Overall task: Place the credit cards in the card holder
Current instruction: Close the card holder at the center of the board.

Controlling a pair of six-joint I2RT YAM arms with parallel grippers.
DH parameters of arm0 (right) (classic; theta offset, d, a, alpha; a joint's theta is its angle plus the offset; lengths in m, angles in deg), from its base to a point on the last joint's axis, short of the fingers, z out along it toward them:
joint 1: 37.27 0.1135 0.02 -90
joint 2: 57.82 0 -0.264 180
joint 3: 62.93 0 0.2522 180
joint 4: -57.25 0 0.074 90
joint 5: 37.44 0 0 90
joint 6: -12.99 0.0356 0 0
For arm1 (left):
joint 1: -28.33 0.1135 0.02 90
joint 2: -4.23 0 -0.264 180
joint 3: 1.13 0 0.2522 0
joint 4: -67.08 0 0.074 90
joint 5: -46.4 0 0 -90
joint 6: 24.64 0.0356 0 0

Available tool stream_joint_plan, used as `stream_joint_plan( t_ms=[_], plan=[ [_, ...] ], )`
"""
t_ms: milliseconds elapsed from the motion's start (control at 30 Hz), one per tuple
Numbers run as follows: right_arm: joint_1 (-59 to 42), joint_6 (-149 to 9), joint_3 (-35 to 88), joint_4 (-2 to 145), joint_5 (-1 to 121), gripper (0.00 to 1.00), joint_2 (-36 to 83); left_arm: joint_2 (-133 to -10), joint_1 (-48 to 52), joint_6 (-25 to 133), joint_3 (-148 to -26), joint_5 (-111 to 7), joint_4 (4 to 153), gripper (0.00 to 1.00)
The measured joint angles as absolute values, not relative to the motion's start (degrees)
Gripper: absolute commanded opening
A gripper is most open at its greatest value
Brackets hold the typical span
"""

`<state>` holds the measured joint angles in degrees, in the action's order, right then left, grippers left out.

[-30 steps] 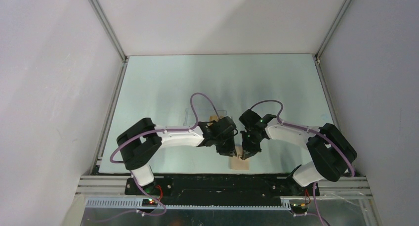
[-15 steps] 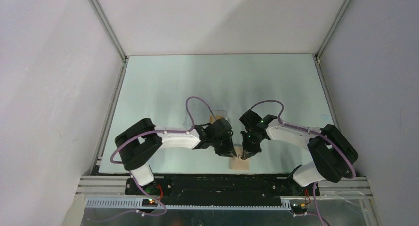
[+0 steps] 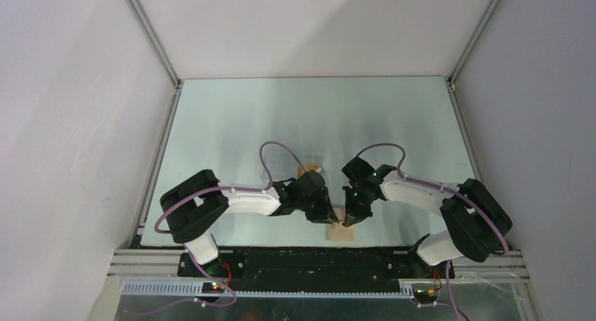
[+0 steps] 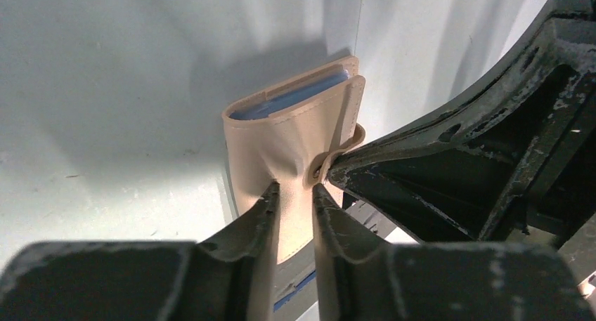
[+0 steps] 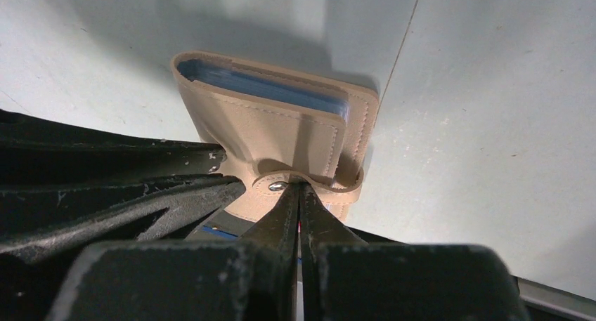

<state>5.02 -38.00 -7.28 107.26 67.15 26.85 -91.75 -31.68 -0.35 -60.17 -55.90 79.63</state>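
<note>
The tan card holder (image 3: 342,230) lies folded on the table near the front edge, its blue lining (image 5: 260,86) showing at the top. My left gripper (image 4: 294,187) is slightly open at its lower tan wall (image 4: 295,124). My right gripper (image 5: 301,186) is shut, its tips pressed against the snap tab (image 5: 277,186) of the card holder (image 5: 274,124); whether the tab is pinched I cannot tell. An orange-yellow credit card (image 3: 304,171) peeks out behind the left wrist. In the top view the left gripper (image 3: 325,214) and right gripper (image 3: 351,215) meet over the holder.
A clear plastic box (image 3: 314,159) lies just behind the left wrist, partly hidden by it. The table's front edge and dark metal rail (image 3: 281,254) run right below the card holder. Grey walls close in the table on three sides.
The left forearm and its purple cable have shifted a little toward the near left. Both grippers and the card holder have stayed where they were.
</note>
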Motion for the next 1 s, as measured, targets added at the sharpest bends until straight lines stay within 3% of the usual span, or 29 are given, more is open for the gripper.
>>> stream_joint_plan(
  t_ms=[367,667,1000],
  plan=[
    [3.55,-37.9,-10.58,103.04,70.78,0.0,24.77,-91.66,-31.83,-4.2,-55.82,-58.17,68.35,0.27],
    [2.61,-37.92,-11.37,101.95,72.7,0.0,24.77,-91.77,-31.92,-5.77,-55.36,-59.48,63.06,0.18],
    [2.2,-37.76,-13.21,99.61,73.36,0.0,21.27,-91.09,-31.92,-4.46,-55.27,-58.35,68.29,0.29]
  ],
)
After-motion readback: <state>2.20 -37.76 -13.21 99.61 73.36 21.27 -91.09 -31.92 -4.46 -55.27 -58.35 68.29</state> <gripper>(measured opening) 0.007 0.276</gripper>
